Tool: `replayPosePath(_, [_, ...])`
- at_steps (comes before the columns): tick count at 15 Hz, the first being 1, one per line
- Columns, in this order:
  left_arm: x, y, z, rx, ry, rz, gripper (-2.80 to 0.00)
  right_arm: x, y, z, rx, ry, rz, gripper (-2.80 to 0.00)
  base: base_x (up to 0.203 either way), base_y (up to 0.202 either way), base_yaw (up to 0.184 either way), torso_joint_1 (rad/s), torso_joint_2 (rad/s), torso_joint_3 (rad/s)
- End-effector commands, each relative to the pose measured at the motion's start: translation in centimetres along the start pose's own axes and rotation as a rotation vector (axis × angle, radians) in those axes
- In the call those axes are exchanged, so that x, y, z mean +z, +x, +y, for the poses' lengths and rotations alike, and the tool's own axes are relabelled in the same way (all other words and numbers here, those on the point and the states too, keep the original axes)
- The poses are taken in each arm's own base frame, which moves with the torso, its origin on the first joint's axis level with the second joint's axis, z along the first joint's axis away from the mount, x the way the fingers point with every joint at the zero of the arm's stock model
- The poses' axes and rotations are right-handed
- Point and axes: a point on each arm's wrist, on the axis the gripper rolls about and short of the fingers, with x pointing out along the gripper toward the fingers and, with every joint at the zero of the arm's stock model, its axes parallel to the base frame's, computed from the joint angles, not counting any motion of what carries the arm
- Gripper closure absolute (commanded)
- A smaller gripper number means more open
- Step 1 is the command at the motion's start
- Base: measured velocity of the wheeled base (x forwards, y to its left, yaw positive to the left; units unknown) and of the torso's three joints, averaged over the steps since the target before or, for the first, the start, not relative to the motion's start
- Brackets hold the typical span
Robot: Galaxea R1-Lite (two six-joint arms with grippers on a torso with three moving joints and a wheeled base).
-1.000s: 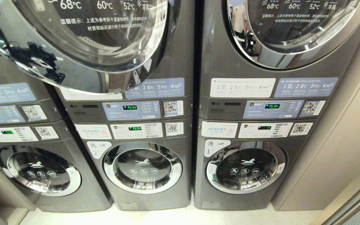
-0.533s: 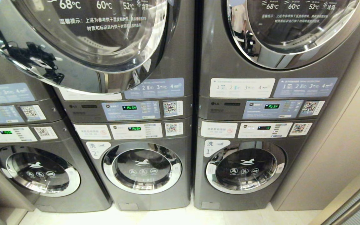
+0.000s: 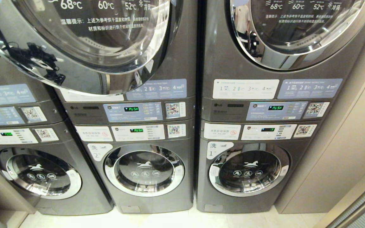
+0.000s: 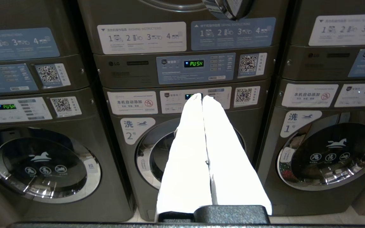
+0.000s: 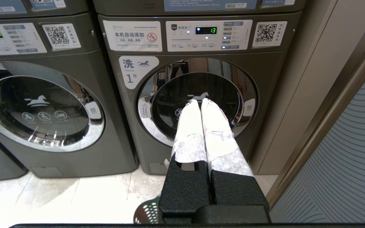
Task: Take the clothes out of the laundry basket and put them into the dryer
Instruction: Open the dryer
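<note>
1. From my remote station I face a bank of grey LG stacked laundry units; the middle unit's upper dryer door (image 3: 74,41) stands swung open at 11 o'clock in the head view, its glass printed "68°C", "60°C", "52°C".
2. The middle dryer's control panel (image 3: 133,111) shows a green "PUSH"; the right stack's panel (image 3: 276,110) reads the same.
3. Below them, white tags mark the lower washers: "洗 2号" on the middle washer door (image 3: 144,170) and "洗 1号" on the right washer door (image 3: 249,169).
4. My left gripper (image 4: 202,96) points at the middle stack's washer panel, its two white fingers pressed together, holding nothing.
5. My right gripper (image 5: 200,102) hangs before washer 1, whose display (image 5: 206,30) reads "13"; its white-wrapped fingers are also together and empty.
6. Only a sliver of the laundry basket (image 5: 146,213), a dark perforated rim, shows on the pale floor at about 7 o'clock of the right gripper. I cannot see the clothes.
</note>
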Motion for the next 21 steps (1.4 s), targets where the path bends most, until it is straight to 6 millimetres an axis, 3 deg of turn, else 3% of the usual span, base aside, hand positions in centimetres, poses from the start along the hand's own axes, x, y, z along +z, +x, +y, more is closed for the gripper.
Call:
replayPosePath(1, [1.9, 2.9, 0.2, 0.007, -0.005, 0.086, 0.0, 0.0, 0.0, 0.0, 0.0, 0.0, -0.002, 0.0, 0.0, 0.0, 0.0, 0.0, 0.0, 0.0])
replayPosePath(6, [5.9, 10.8, 0.7, 0.082, -0.124, 0.135, 0.0, 0.0, 0.0, 0.0, 0.0, -0.001, -0.002, 0.0, 0.0, 0.0, 0.0, 0.0, 0.0, 0.0])
replayPosePath(11, [7.3, 18.4, 1.2, 0.109, -0.235, 0.035, 0.0, 0.0, 0.0, 0.0, 0.0, -0.001, 0.0, 0.0, 0.0, 0.0, 0.0, 0.0, 0.0, 0.0])
replayPosePath(16, [6.4, 23.3, 3.5, 0.01, -0.24, -0.074, 0.0, 0.0, 0.0, 0.0, 0.0, -0.001, 0.0, 0.0, 0.0, 0.0, 0.0, 0.0, 0.0, 0.0])
replayPosePath(21, [6.3, 25.0, 4.3, -0.19, -0.22, -0.148, 0.0, 0.0, 0.0, 0.0, 0.0, -0.002, 0.0, 0.0, 0.0, 0.0, 0.0, 0.0, 0.0, 0.0])
